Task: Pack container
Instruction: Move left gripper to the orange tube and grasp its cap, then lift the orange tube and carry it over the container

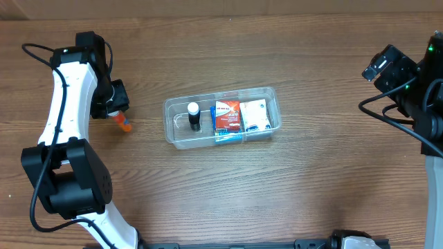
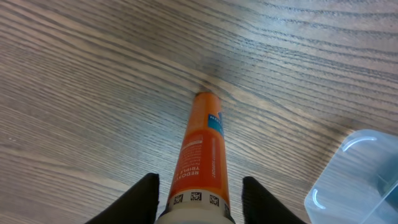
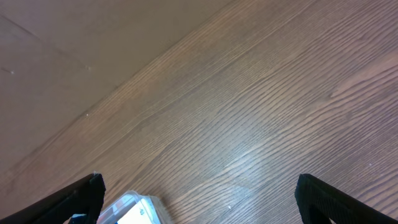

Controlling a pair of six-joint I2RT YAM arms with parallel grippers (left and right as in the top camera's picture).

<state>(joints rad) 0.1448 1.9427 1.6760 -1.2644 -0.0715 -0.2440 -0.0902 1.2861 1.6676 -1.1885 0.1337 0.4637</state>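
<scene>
The clear container [image 1: 177, 135] sits mid-table. It holds a small black bottle with a white cap [image 1: 193, 115], a red-and-white packet [image 1: 227, 115], a white packet [image 1: 254, 115] and a blue item [image 1: 227, 136]. My left gripper [image 1: 115, 108] is left of the container, its fingers [image 2: 198, 200] on either side of the white-capped end of an orange tube [image 2: 202, 149]. The tube points down, its tip at the table [image 1: 124, 126]. A container corner shows in the left wrist view [image 2: 354, 180]. My right gripper [image 3: 199, 199] is wide open and empty at the far right [image 1: 387, 66].
The wooden table [image 1: 311, 187] runs to a back edge near the top of the overhead view. A corner of the container shows in the right wrist view [image 3: 134, 208]. The left arm's base [image 1: 154, 245] stands at the front left.
</scene>
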